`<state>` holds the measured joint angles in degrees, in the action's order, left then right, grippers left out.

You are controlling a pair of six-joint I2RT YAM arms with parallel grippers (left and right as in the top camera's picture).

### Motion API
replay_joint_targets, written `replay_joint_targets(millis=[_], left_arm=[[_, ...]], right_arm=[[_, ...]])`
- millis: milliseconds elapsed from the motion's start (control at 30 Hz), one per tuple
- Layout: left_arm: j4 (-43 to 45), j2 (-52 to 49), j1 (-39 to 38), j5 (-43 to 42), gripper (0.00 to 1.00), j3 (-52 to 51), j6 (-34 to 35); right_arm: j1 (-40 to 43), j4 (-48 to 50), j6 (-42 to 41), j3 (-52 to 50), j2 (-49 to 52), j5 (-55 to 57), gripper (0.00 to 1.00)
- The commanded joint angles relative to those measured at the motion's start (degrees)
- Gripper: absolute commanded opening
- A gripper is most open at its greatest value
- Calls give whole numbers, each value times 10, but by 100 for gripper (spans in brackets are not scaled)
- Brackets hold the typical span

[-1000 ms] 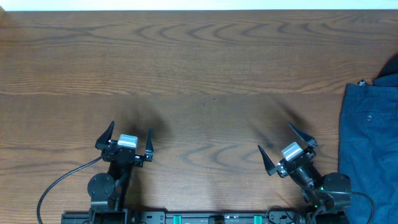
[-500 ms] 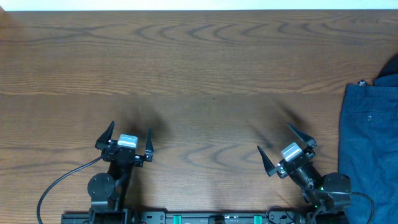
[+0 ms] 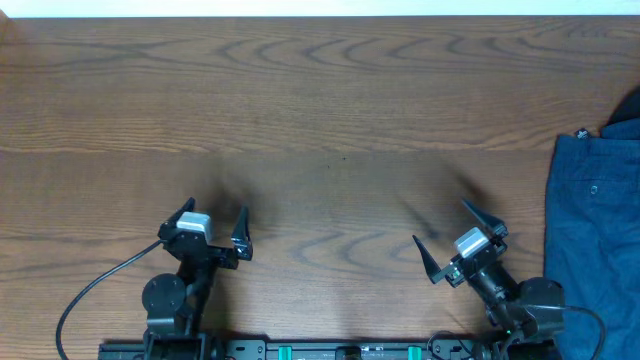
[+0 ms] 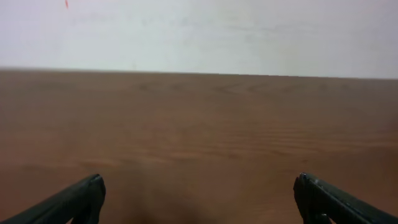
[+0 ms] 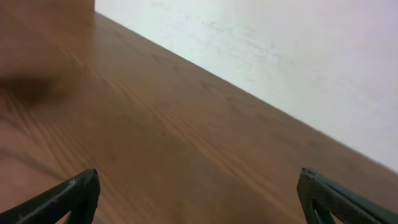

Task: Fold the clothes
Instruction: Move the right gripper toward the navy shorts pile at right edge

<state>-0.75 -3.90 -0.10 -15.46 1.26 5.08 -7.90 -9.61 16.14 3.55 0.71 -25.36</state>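
Overhead, the brown wood-grain tabletop (image 3: 320, 100) fills nearly the whole view, and most of its surface is bare. The clothes (image 3: 595, 250) lie at the far right edge, partly cut off by the frame: a dark navy, denim-like piece spread flat, with a darker bit of cloth (image 3: 625, 110) showing above it at the border. They lie right of the right arm's base, well apart from both tools.

Both arms sit low along the near edge. The left tool (image 3: 217, 210) stands with its two black fingers spread wide and nothing between them, only wood beneath. The right tool (image 3: 440, 222) is angled toward the left, its jaws likewise parted wide and empty.

From the left wrist, one dark fingertip (image 4: 74, 202) shows in each lower corner, with the bare tabletop running back to a white wall (image 4: 199, 31). The right wrist view gives the same: a fingertip (image 5: 68, 199) in each corner, wood and pale wall between them.

A thin black cable (image 3: 95, 295) curves out from the left gripper. One small round button (image 3: 594, 188) shows on the navy cloth.
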Motion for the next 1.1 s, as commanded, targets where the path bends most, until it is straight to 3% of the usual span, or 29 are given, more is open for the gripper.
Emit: replay_joint_targets(millis=[0, 233, 467, 700, 867, 967, 1067], left_arm=[[-20, -15, 3, -27, 98, -7, 116], [-36, -59, 3, -112, 98, 34, 150], [-230, -193, 3, -111, 98, 235, 123], [-433, -420, 3, -109, 98, 548, 65], [-584, -546, 3, -109, 98, 732, -7], [-625, -584, 3, -109, 98, 785, -49], [-634, -593, 3, -125, 98, 797, -46]], right_arm=[[4, -1, -89, -4, -2, -6, 99], [4, 0, -263, 9, -2, -7, 99], [4, -23, -294, 125, 72, -14, 99], [4, -197, -285, 325, 382, 0, 99], [4, -276, -292, 465, 585, -99, 99], [4, -276, -253, 513, 675, -144, 99], [15, -299, -272, 567, 746, -92, 99]])
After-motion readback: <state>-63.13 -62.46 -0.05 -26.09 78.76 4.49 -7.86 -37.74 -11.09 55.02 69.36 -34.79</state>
